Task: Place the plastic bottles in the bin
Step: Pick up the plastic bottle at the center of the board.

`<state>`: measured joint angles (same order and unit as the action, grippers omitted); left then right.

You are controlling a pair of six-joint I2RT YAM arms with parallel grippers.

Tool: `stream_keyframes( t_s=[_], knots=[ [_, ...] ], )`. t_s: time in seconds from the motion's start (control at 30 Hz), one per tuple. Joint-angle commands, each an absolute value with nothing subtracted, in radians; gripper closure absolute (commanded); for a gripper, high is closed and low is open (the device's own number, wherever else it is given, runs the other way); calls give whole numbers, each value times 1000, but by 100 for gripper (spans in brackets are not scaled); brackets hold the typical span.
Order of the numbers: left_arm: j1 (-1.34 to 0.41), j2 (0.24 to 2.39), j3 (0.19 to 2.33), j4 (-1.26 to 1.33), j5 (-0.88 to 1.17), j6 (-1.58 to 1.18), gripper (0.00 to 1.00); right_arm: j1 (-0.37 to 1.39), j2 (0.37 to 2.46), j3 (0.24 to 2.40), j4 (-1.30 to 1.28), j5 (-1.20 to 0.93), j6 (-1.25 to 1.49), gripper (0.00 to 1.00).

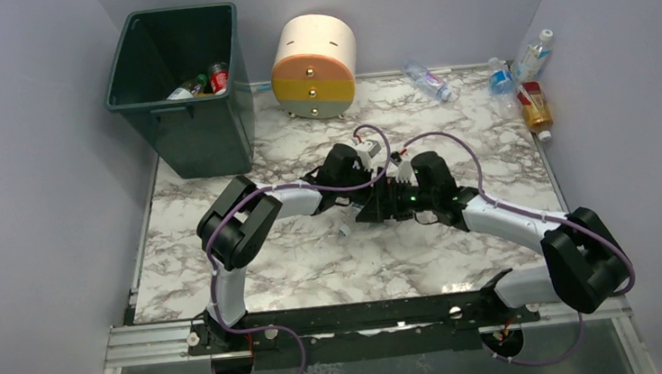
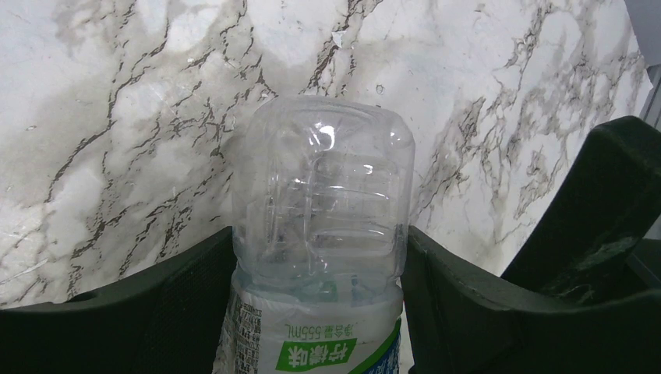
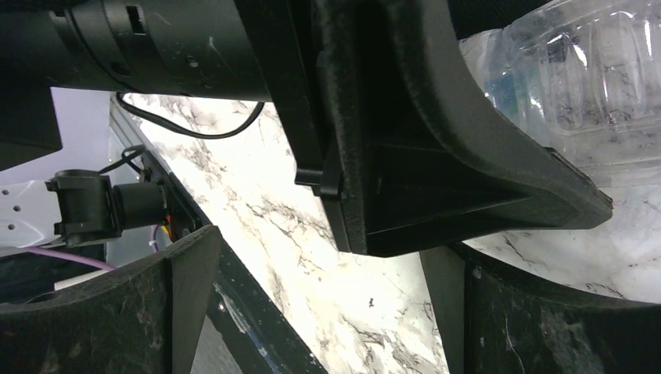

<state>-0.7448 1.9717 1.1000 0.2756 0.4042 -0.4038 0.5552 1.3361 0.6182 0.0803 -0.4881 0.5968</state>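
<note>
Table: the white marble-pattern table top lies under both claws.
Bin: the tall dark green rectangular plastic bin stands well apart from the left claw, beyond it and to its left, at the far left corner of the table.
Drawer unit: the round cream, yellow and grey drawer unit stands beyond both claws, near the right side of the bin.
Left claw: the left claw pinches a clear plastic bottle with a green and white label. One black finger presses on each side of its body.
Right claw: the right claw is spread wide and pinches nothing. It is just beside the left claw, and one finger of the left claw stands between its two fingers.
Held bottle: its bottom end points away from the left claw and its label is close to the palm. I cannot tell whether it rests on the marble or is lifted.
Bottles in the bin: two or three small bottles lie on the bin's floor, one with a red label.
Loose bottles: one clear bottle with a blue label lies beyond the right claw. A small group, one of them yellow-orange, lies well apart, beyond it and to its right, in the far right corner.
</note>
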Motion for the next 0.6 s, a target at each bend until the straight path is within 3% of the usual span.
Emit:
stream_keyframes(
  t_s=[0.0,0.57],
  knots=[
    [-763,1973,1063,250,447,-400,33,560,1273,667,154,-504,594,1],
    [-769,1875,1020,283,445,-401,33,560,1139,663,66,-472,593,1]
  ],
)
